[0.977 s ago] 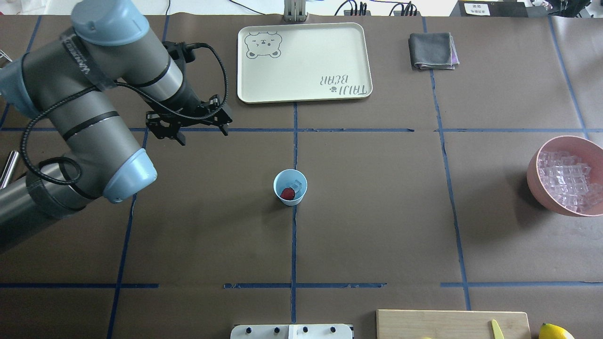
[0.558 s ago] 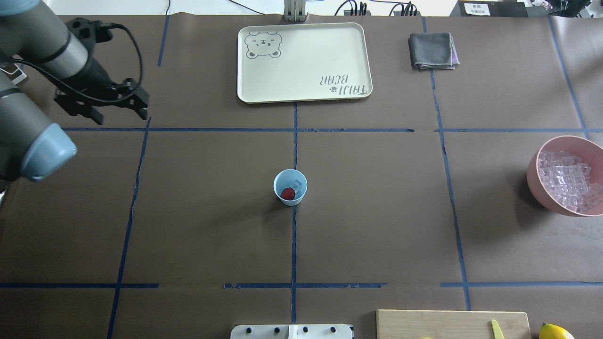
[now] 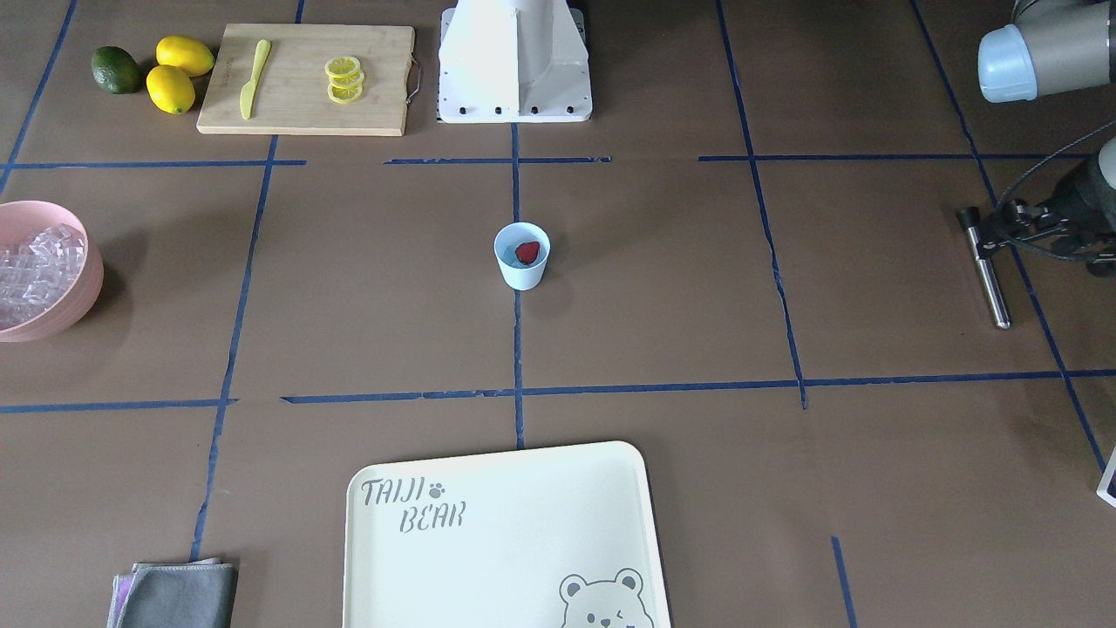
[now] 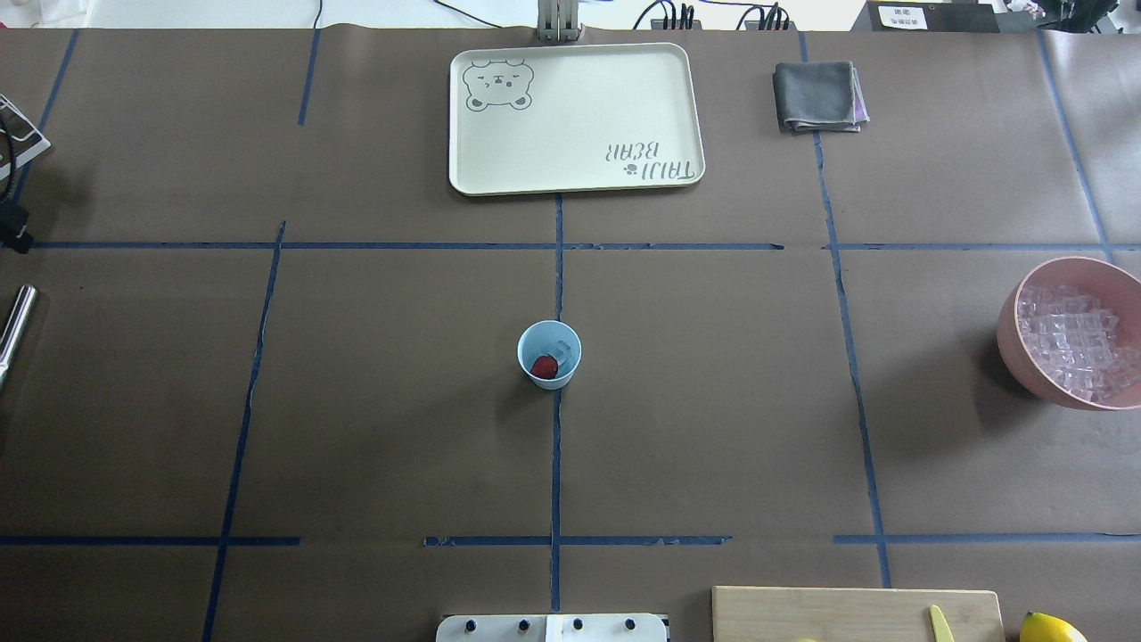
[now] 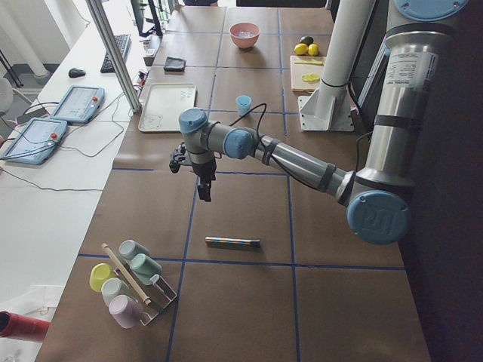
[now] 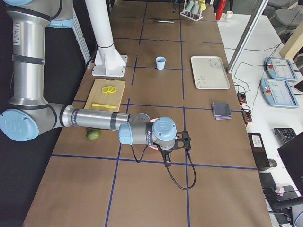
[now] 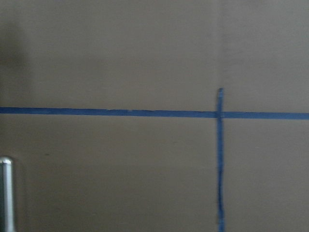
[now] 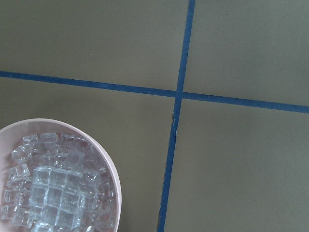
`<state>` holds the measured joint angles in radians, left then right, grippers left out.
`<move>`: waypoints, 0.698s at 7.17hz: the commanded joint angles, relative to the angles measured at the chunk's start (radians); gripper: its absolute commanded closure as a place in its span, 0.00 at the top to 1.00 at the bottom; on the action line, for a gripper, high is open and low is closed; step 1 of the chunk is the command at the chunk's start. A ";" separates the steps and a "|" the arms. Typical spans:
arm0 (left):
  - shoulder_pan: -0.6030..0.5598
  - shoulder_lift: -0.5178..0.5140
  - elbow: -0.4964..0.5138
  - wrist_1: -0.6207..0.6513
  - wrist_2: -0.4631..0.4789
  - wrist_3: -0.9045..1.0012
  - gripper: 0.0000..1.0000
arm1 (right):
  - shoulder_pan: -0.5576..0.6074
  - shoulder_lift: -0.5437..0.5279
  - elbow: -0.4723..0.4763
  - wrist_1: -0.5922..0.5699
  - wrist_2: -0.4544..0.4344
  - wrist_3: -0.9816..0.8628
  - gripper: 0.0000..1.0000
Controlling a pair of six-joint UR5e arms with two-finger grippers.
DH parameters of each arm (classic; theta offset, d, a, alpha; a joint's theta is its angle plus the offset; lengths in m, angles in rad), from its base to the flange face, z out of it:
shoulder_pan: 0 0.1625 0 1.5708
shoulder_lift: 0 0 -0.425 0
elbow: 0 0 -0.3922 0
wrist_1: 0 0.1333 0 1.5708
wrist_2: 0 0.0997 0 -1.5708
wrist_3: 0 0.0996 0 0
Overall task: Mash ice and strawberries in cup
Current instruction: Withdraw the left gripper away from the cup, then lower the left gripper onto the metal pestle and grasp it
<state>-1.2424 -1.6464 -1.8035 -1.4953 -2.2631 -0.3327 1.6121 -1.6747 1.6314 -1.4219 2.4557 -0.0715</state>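
Cup [image 4: 549, 355] is sitting upright mid-counter [image 4: 713, 428], on the centre tape line, probably parked there so either arm can reach it. It's loaded: strawberry [image 4: 544, 366] is lying in the bottom on the robot-facing side and a clear ice cube [image 4: 562, 348] is sitting just beside it. Both look whole, so I'd say mashing isn't started.

Left claw [image 5: 202, 188] is hanging pointing down, well off to the cup's left and nowhere near it. It's hovering close to a steel rod [image 3: 990, 275] lying flat on the counter, apart from it as far as I can see. My guess is the rod is the masher and the arm is lining up to pick it. Its fingers are spread wide open; doesn't look like it's carrying anything.

Right claw [image 6: 166, 160] is parking well to the cup's right, over the counter next to the pink bowl [image 4: 1012, 330] of spare ice [image 4: 1070, 343]. Fingers wide open too.

Next move likely needs a grasp on the rod, then a vertical entry into the cup. The cup is light and unheld, so it could tip.
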 commanded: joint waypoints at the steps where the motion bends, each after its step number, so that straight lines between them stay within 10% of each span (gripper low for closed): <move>1: -0.012 0.089 0.125 -0.267 -0.001 -0.102 1.00 | 0.000 0.001 0.005 0.001 -0.001 0.003 1.00; 5: 0.065 0.120 0.400 -0.796 0.011 -0.414 1.00 | 0.000 0.015 0.004 0.000 -0.003 0.002 1.00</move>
<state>-1.2148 -1.5277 -1.4567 -2.2032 -2.2547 -0.7039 1.6122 -1.6647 1.6355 -1.4208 2.4529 -0.0697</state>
